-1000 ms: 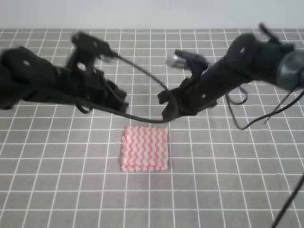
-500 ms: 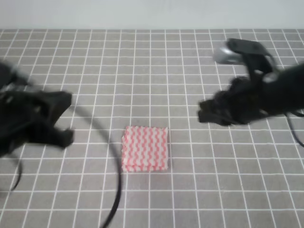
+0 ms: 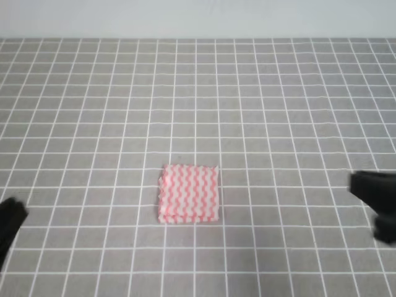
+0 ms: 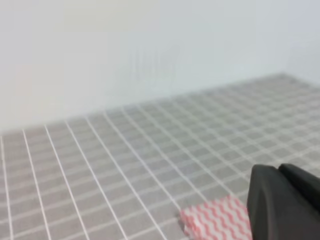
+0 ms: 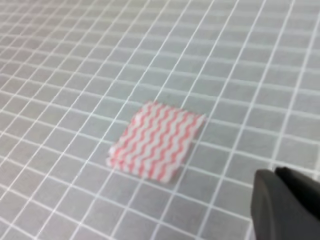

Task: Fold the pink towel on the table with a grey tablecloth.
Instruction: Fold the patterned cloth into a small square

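Pink towel (image 3: 189, 193) lies folded small on the grey counter (image 3: 278, 99), layered edges roughly matched. Both hands sit at frame edges; their grip state cannot be told.

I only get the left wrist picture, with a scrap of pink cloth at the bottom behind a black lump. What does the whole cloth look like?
Observer: The pink towel lies as a small folded square with wavy pink-and-white stripes, flat on the table with a grey tablecloth.
Operator: Is anything holding it?
Observer: No. In the overhead view both arms sit at the picture's edges, well apart from it.
Operator: Which edges?
Observer: The left gripper at lower left, the right gripper at lower right; whether they are open I cannot tell.
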`<act>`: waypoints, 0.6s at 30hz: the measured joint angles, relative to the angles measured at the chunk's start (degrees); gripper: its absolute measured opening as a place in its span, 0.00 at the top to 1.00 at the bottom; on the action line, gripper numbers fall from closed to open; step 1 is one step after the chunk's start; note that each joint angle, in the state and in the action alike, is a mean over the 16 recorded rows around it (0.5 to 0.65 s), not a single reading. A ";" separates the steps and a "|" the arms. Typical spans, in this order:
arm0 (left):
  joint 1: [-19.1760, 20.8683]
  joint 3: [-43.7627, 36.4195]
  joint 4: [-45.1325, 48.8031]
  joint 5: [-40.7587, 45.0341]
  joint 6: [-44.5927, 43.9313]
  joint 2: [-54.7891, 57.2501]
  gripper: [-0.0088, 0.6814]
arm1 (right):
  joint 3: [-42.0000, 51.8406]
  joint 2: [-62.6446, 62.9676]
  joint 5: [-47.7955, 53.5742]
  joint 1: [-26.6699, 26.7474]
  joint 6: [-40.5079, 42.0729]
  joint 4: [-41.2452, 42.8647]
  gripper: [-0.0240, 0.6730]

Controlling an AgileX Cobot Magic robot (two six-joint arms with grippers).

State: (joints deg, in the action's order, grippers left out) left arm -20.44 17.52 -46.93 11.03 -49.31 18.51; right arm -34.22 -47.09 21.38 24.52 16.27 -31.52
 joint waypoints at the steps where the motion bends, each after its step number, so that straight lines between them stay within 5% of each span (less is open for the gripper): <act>1: 0.00 -1.46 -0.02 -0.26 0.17 -2.47 0.99 | 1.67 2.23 -0.92 0.00 0.18 0.10 0.99; 9: 0.00 -11.68 -0.15 -3.86 1.30 -16.48 0.99 | 12.55 17.57 -7.12 0.00 2.93 -0.76 0.99; 18: -0.02 -17.66 -0.21 -8.11 1.49 -19.94 0.99 | 18.34 25.12 -11.56 0.00 10.34 -2.27 0.99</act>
State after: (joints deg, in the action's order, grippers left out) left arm -20.46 -0.14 -47.14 2.92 -47.82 -1.42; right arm -15.88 -21.97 9.81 24.52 26.62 -33.79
